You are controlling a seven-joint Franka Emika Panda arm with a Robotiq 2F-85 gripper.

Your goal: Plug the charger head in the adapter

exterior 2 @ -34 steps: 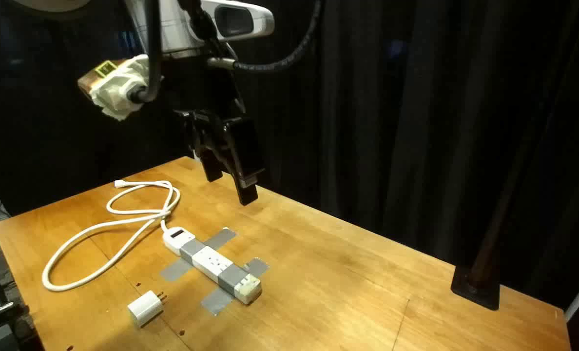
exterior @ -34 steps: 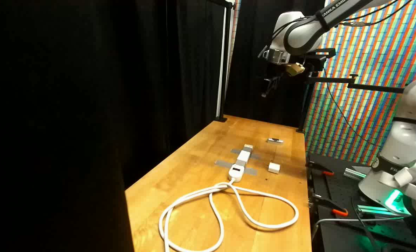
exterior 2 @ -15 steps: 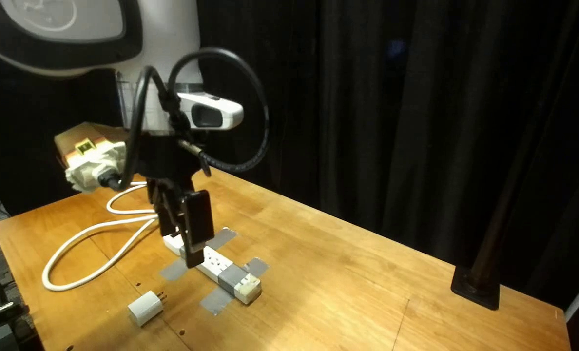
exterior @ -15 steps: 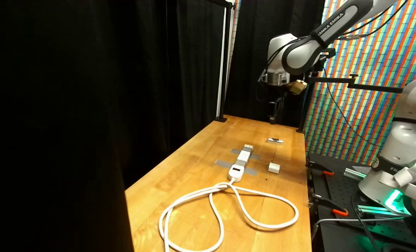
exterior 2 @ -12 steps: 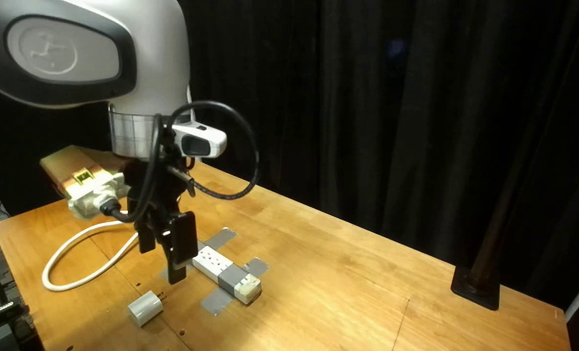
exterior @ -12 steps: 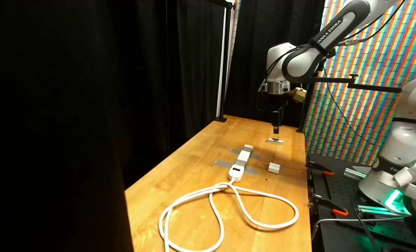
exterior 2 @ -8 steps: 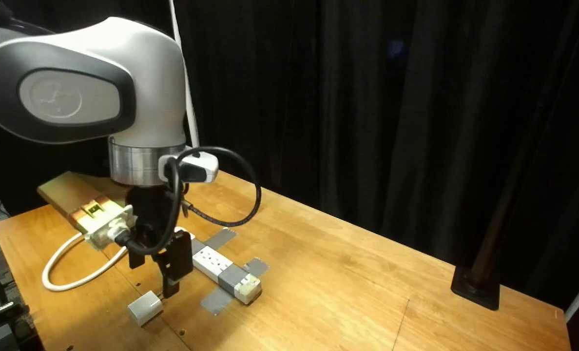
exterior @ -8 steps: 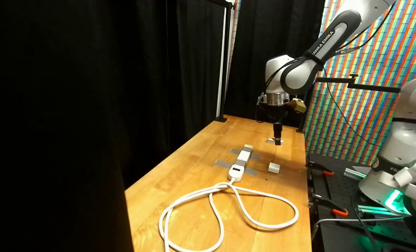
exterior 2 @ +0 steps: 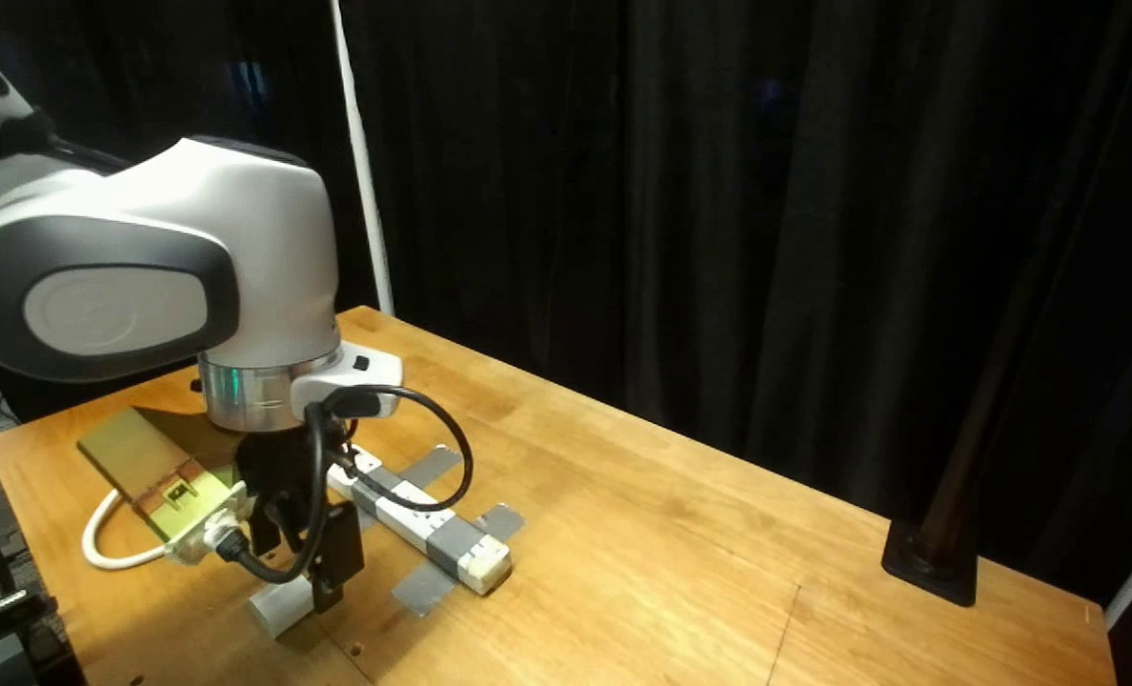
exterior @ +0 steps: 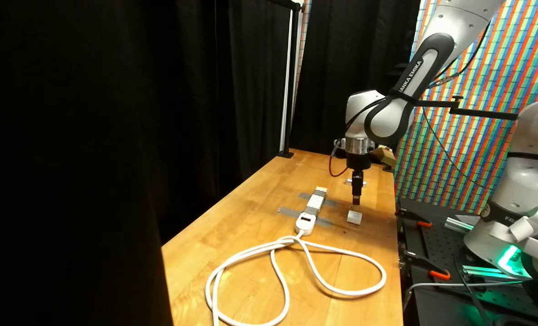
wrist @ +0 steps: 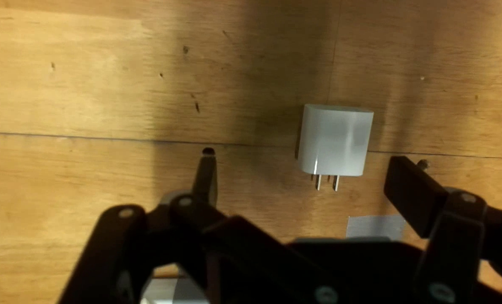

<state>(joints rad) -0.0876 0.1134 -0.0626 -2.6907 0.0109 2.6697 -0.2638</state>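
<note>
Black fingers (wrist: 411, 194), two of them, stand well spread on the single gripper (wrist: 305, 173), gripping nothing. It has come down from high over the table (exterior 2: 671, 572) and now hangs near the charger (wrist: 335, 141), so grasping looks like the next step; plugging in has not begun. One white charger lies on the table, nearer the finger at the wrist view's right, its two prongs (wrist: 336, 183) pointing to the side where the adapter (exterior: 315, 202) lies. Farther out, that one adapter is strapped down under two bands of grey tape (exterior: 290, 212), its single white cable (exterior: 357, 293) looping away.
</note>
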